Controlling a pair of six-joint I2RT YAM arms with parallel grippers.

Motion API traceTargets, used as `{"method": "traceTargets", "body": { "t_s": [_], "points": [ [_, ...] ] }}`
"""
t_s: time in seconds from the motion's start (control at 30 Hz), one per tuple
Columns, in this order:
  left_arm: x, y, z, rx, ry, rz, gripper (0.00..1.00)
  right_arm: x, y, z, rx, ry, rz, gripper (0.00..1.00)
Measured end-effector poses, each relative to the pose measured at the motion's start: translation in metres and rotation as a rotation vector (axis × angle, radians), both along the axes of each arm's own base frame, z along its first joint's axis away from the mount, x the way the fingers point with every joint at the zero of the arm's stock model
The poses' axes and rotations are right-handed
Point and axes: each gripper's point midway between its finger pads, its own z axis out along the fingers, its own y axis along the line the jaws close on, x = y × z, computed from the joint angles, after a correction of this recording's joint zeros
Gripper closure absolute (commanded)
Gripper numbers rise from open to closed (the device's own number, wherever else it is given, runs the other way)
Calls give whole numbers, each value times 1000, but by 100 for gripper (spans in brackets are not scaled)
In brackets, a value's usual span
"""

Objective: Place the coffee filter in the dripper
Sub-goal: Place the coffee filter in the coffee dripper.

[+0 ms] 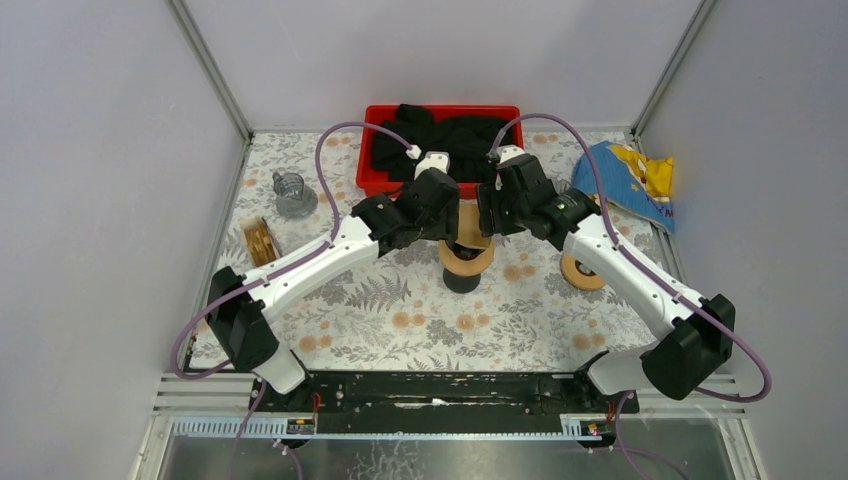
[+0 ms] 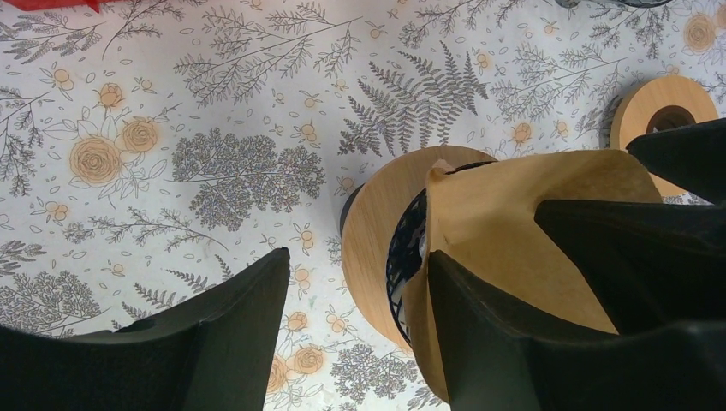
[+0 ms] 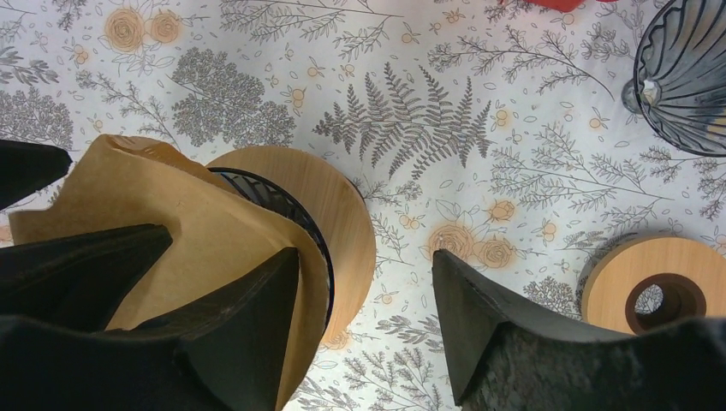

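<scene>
Plain grey walls [image 1: 100, 150] enclose a floral-patterned table [image 1: 420, 320].

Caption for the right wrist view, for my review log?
Open right end effector, one finger at the paper filter over the dripper.
</scene>
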Motion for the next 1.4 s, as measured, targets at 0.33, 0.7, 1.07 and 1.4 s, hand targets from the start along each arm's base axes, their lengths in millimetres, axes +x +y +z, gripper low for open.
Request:
{"method": "traceTargets", "body": {
  "t_s": [0.33, 0.7, 1.07, 1.4],
  "points": [
    [-1, -1, -1, 2, 6, -18, 30, 0, -8, -13, -15, 23, -8, 32],
    [-6, 1, -15, 24, 37, -29, 30, -3, -8, -20, -13, 40, 1, 29],
    [-7, 1, -22, 33, 51, -31, 30, -5, -7, -30, -9, 54, 15, 26],
    [-7, 0, -28, 38, 61, -35, 30, -5, -6, -31, -8, 51, 19, 19]
  ]
}}
